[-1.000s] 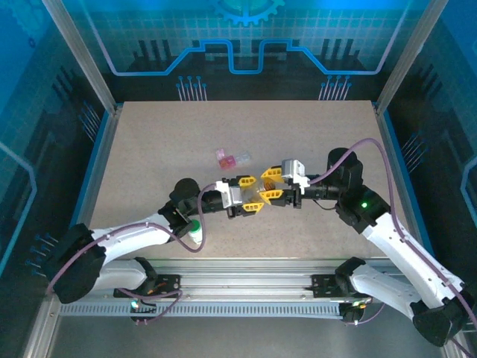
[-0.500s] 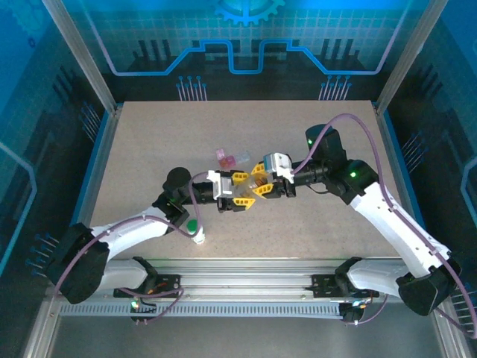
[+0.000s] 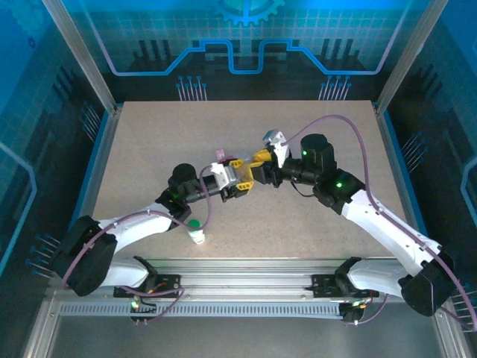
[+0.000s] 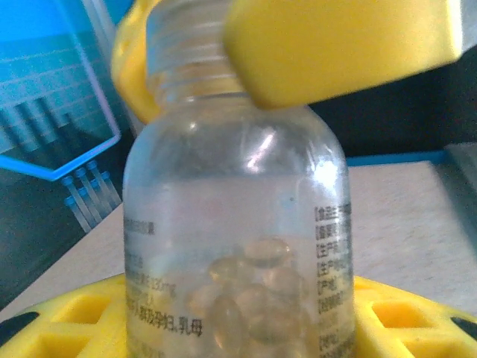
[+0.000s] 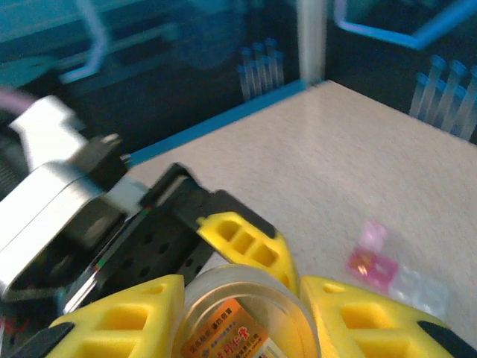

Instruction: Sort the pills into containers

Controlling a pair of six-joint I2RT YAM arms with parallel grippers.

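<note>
At mid-table, only at the uncapping stage by the look of the grip, no sorting done yet
Over the table [image 3: 149, 142], left gripper [image 3: 244, 179] closed round the body of the translucent bottle [image 4: 238, 224], right gripper [image 3: 258, 162] closed on its tan cap [image 5: 242, 321]; near left, white bottle [image 3: 197, 237] upright, green cap on, untouched; just far of the grippers, small pink and clear pill box lying loose; pills [image 4: 253, 298] heaped inside the held bottle, none out, nearly everything left to do

Speckled beige tabletop [image 3: 149, 149], aluminium frame posts [image 3: 78, 56], blue circuit-pattern panels [image 3: 246, 37] (glowing cyan lines), dim surroundings
</note>
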